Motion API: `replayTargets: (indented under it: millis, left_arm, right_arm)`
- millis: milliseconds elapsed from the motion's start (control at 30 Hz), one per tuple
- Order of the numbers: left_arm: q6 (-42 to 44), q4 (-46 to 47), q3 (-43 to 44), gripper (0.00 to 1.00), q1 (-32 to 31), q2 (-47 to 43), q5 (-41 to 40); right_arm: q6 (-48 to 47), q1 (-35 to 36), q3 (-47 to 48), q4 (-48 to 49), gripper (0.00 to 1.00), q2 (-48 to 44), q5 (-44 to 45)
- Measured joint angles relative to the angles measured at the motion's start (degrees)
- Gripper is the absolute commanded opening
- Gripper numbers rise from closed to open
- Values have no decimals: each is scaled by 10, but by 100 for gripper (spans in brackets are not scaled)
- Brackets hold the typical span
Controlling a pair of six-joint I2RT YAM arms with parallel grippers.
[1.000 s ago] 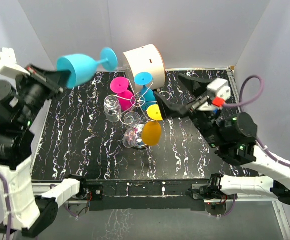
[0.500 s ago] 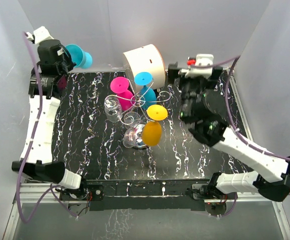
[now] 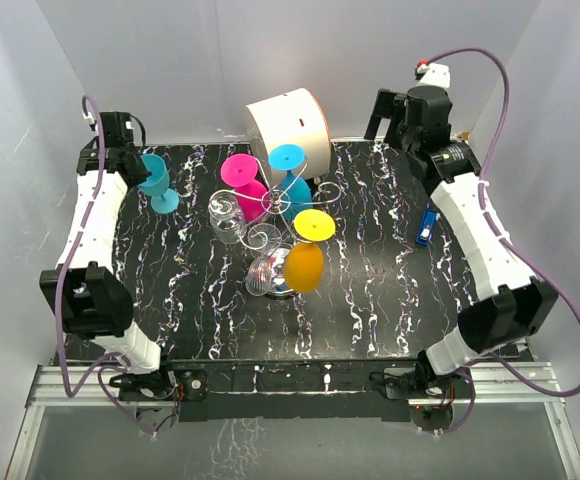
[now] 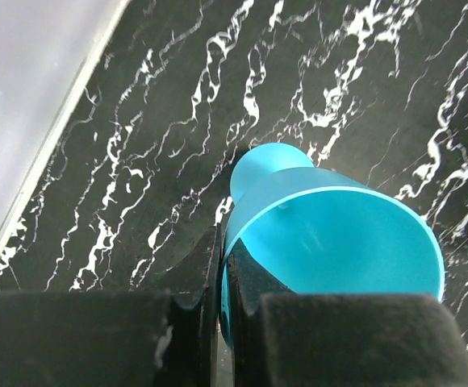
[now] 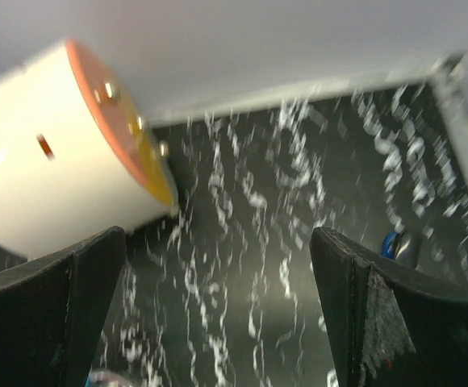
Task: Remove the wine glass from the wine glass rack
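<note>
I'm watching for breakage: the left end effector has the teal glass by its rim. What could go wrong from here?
1. The left end effector pinches the teal glass by its rim only; so thin a hold might let it pivot or slip.
2. I cannot tell whether its foot is on the table; released early, it may topple near the left edge.
3. The open right end effector is close to the drum; a swing could bump it.

A: Wine glass rack (image 3: 273, 212) finish?
B: Shiny silver wire, chrome base. Teal wine glass (image 3: 154, 175), 10 o'clock from it: smooth matt plastic.
A: Table (image 3: 370, 290)?
B: Black, white-veined marble look, slight sheen.
</note>
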Motion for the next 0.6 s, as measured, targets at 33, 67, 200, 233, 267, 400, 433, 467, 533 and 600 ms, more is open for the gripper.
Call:
replayTargets:
  millis: [33,67,200,233,267,400,433,467,533,600]
  left_arm:
    - [5,-5,0,0,4,11,8]
    - [9,-10,1,0,7,25,15]
    - [15,-27,2,0,14,75,35]
    - [16,-28,2,0,16,86,39]
    - [18,-27,2,0,17,93,41]
    - [24,-26,2,0,19,110,43]
    - [26,-27,2,0,20,112,42]
    - [28,-27,3,0,21,114,42]
    - [30,-29,10,0,22,120,40]
    - [31,-28,13,0,22,126,39]
  right_arm:
    - [15,-14,-2,-22,98,12,-35]
    - [29,-25,-7,-41,99,22,-65]
    - [63,-40,-59,-77,98,30,-157]
    - [75,-40,-87,-78,98,24,-184]
    - [79,-40,-98,-79,98,21,-191]
    - [113,-35,-171,-74,98,-14,-193]
    - [121,-35,-185,-74,98,-26,-185]
    - [127,-36,-193,-74,98,-36,-177]
    - [138,-36,-199,-70,99,-58,-164]
    - [148,-36,-200,-58,99,-77,-155]
